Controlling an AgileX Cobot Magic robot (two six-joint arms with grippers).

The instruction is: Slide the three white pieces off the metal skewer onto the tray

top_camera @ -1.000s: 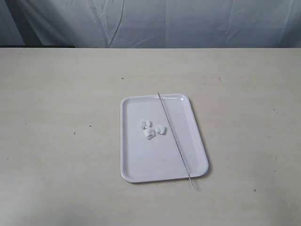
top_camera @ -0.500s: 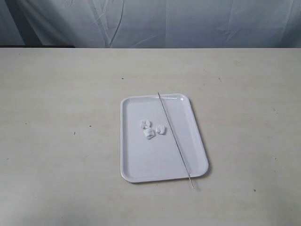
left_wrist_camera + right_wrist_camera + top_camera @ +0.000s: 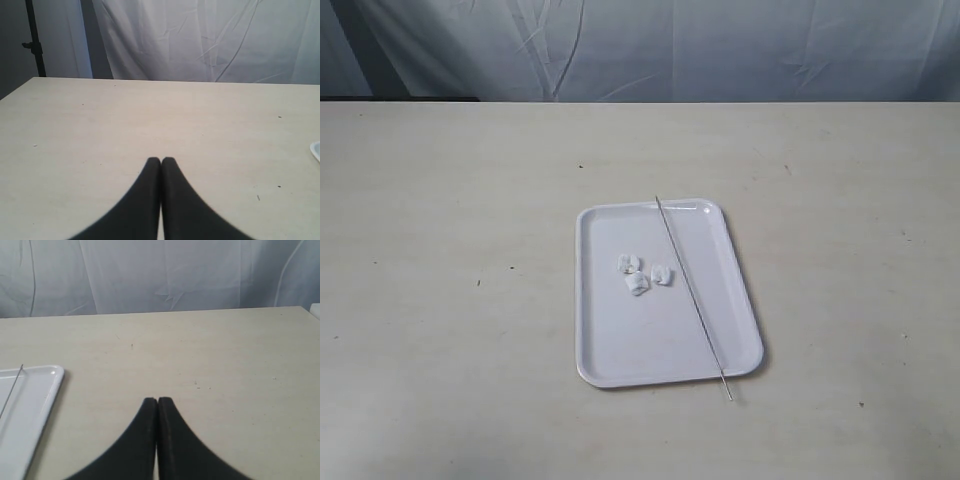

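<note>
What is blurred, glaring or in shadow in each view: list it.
Exterior view: soft even light, sharp, faint glare on the far rim of the tray. Left wrist view: left tool dark, soft-edged; table sharp. Right wrist view: right tool likewise blurred.

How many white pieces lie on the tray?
3 white pieces, clustered on the tray, left of the metal skewer: one leftmost, one nearest the skewer, one in front between them. None seems hidden.

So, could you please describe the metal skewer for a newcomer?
Find the white tray on the table. The metal skewer lies diagonally across it, one end overhanging the rim. Unlike the three white pieces beside it, it is long, thin, silver.
</note>
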